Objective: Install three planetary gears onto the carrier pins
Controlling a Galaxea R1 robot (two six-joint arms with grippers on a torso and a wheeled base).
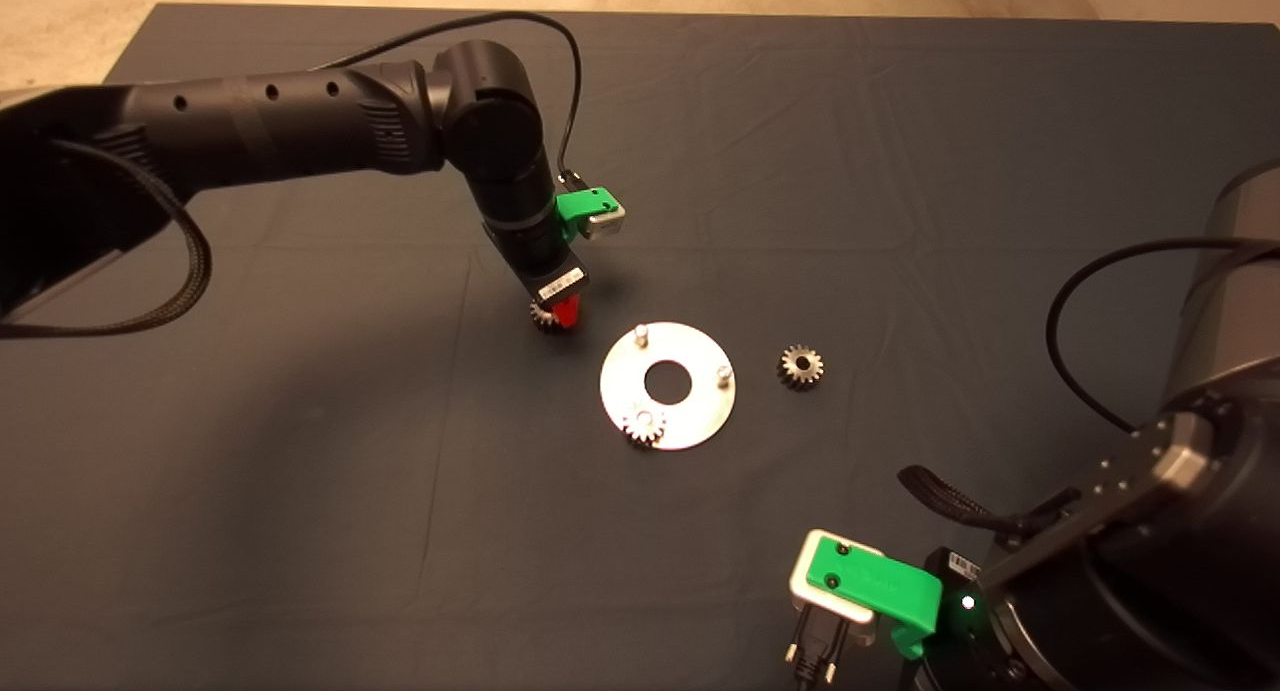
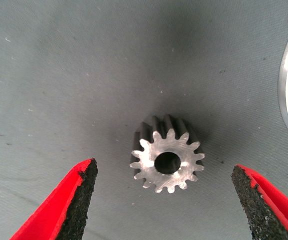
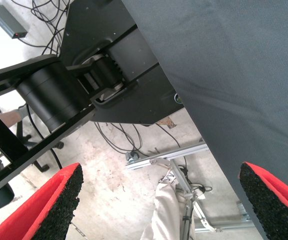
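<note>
Right gripper (image 1: 868,591) is idling near the camera, below the disc (image 1: 667,385), fingers spread.
Left gripper (image 2: 164,200) is hovering partly open over a loose gear (image 2: 167,159) left of the disc; second gear (image 1: 645,426) is sitting on a pin, third gear (image 1: 800,366) lying to its right.

Dim, warm light over the mat (image 1: 300,471) from overhead, the left arm (image 1: 300,121) throwing a broad soft shadow across it. The disc (image 1: 690,416) glares bright silver. Up close, the gear (image 2: 168,161) is crisp, its face shining, dark shadow behind it. The floor (image 3: 118,200) beyond the mat's edge looks washed out
</note>
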